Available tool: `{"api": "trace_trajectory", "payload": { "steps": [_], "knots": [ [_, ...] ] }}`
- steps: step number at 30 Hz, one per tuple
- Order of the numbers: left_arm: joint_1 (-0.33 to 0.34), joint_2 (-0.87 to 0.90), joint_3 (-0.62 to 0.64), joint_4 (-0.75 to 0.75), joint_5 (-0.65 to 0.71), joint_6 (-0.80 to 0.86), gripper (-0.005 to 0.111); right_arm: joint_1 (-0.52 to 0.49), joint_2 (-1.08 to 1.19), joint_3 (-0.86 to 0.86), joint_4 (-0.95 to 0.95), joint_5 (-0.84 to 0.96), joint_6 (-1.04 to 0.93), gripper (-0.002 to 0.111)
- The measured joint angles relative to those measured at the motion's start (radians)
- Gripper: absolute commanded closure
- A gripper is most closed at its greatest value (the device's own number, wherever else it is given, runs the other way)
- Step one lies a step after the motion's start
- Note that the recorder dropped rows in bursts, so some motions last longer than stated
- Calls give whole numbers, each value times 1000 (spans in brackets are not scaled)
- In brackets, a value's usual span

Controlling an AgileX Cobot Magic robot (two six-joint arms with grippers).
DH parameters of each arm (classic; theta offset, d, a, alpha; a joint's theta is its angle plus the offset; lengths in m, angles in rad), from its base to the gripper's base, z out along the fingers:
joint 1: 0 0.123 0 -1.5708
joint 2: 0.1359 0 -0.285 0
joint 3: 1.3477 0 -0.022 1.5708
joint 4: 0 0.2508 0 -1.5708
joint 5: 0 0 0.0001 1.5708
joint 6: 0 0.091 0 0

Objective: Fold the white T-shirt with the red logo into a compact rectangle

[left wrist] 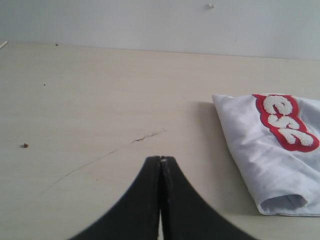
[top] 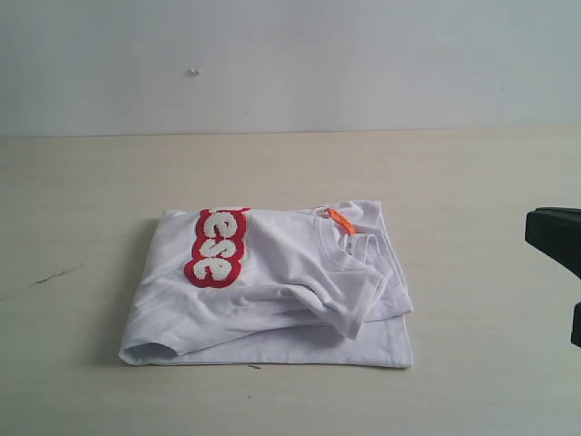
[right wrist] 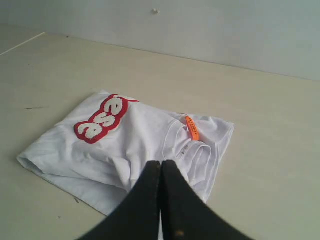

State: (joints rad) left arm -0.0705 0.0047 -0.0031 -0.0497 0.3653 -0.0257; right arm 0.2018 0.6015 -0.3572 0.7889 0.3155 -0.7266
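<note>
white T-shirt (top: 272,300): folded into a rough, rumpled rectangle, lying flat near the middle of the pale table (top: 100,182); the layers are uneven, with a loose flap bunched over the bottom layer.
collar (top: 349,247): ribbed and round, facing up on the fold's right part in the exterior view.
orange neck tag (top: 340,221): small, at the collar's far side.
red logo (top: 218,247): red band with fuzzy white letters on the top layer, left part; only "ese" shows, cut off at the far fold edge.
</note>
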Motion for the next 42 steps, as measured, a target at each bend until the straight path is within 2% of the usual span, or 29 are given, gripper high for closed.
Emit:
{"api": "trace_trajectory", "payload": {
  "steps": [23,29,38,42],
  "knots": [
    [0,0,0,0,0,0,107,-4,-5,0,0,0,0,108],
    [0,0,0,0,0,0,107,-77,-114,0,-19,11,0,108],
    [0,0,0,0,0,0,107,-268,-363,0,-127,69,0,108],
    [0,0,0,0,0,0,107,-305,-436,0,-129,73,0,108]
  ]
}}
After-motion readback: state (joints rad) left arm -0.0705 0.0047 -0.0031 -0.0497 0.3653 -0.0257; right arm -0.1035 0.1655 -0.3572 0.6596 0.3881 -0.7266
